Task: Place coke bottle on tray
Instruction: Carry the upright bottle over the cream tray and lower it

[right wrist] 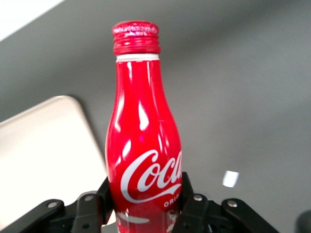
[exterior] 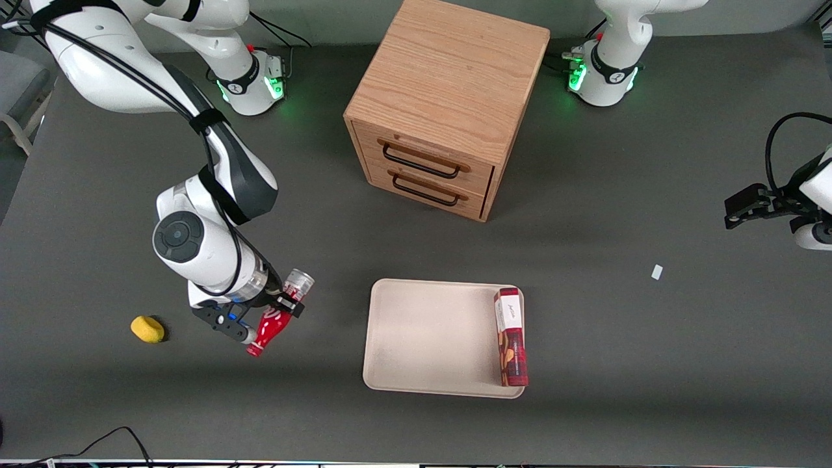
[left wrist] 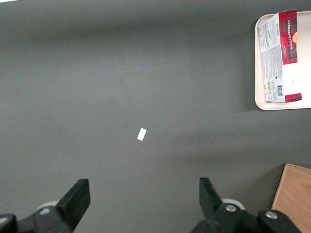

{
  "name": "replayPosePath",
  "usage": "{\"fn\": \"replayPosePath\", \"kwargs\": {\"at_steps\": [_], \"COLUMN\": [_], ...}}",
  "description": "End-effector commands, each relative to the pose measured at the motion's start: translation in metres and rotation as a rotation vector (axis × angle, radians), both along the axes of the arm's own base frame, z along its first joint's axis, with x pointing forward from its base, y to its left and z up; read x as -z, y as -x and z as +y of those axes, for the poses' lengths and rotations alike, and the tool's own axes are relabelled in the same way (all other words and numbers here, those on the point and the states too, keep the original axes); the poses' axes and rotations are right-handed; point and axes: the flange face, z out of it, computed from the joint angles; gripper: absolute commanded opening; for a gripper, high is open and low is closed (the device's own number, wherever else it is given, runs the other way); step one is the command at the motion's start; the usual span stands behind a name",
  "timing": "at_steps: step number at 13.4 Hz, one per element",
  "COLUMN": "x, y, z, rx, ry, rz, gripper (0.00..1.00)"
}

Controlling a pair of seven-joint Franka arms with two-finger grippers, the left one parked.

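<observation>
My right gripper (exterior: 281, 309) is shut on the coke bottle (exterior: 272, 325), a slim red bottle with white script logo. It holds the bottle tilted above the table, red cap toward the front camera, silvery base end away from it. In the right wrist view the bottle (right wrist: 144, 145) sits between the black fingers (right wrist: 190, 199). The beige tray (exterior: 429, 335) lies flat on the table beside the bottle, toward the parked arm's end, with a gap between them. A corner of the tray shows in the right wrist view (right wrist: 43, 155).
A red-and-white rectangular box (exterior: 511, 337) lies along the tray's edge nearest the parked arm. A wooden two-drawer cabinet (exterior: 445, 104) stands farther from the front camera than the tray. A yellow lump (exterior: 147, 329) lies beside the gripper. A small white scrap (exterior: 657, 272) lies toward the parked arm.
</observation>
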Motion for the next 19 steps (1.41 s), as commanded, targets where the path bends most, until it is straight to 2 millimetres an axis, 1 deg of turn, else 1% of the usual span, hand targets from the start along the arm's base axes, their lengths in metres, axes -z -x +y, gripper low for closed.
{"fn": "replayPosePath", "kwargs": {"at_steps": [1, 2, 3, 4, 5, 6, 7, 8, 9, 11, 12, 13, 15, 17, 19], "x": [-0.014, -0.016, -0.017, -0.006, 0.012, 0.034, 0.060, 0.081, 0.108, 0.146, 0.156, 0.161, 0.166, 0.170, 0.177], "y": [-0.025, -0.027, -0.023, -0.022, -0.025, -0.027, -0.027, -0.026, -0.022, -0.017, -0.016, -0.015, -0.011, -0.012, -0.012], "z": [0.056, 0.074, 0.102, 0.125, 0.138, 0.145, 0.149, 0.150, 0.155, 0.156, 0.156, 0.156, 0.160, 0.158, 0.157], "rx": [-0.138, -0.193, -0.292, -0.374, -0.402, -0.424, -0.455, -0.466, -0.470, -0.461, -0.459, -0.451, -0.431, -0.430, -0.427], "ry": [-0.043, -0.049, -0.040, -0.020, -0.012, -0.019, -0.020, -0.021, -0.024, -0.028, -0.029, -0.032, -0.036, -0.030, -0.028], "rz": [-0.046, -0.071, -0.099, -0.117, -0.121, -0.110, -0.100, -0.085, -0.059, -0.019, -0.006, 0.003, 0.015, 0.016, 0.018], "gripper": [0.00, 0.00, 0.00, 0.00, 0.00, 0.00, 0.00, 0.00, 0.00, 0.00, 0.00, 0.00, 0.00, 0.00, 0.33]}}
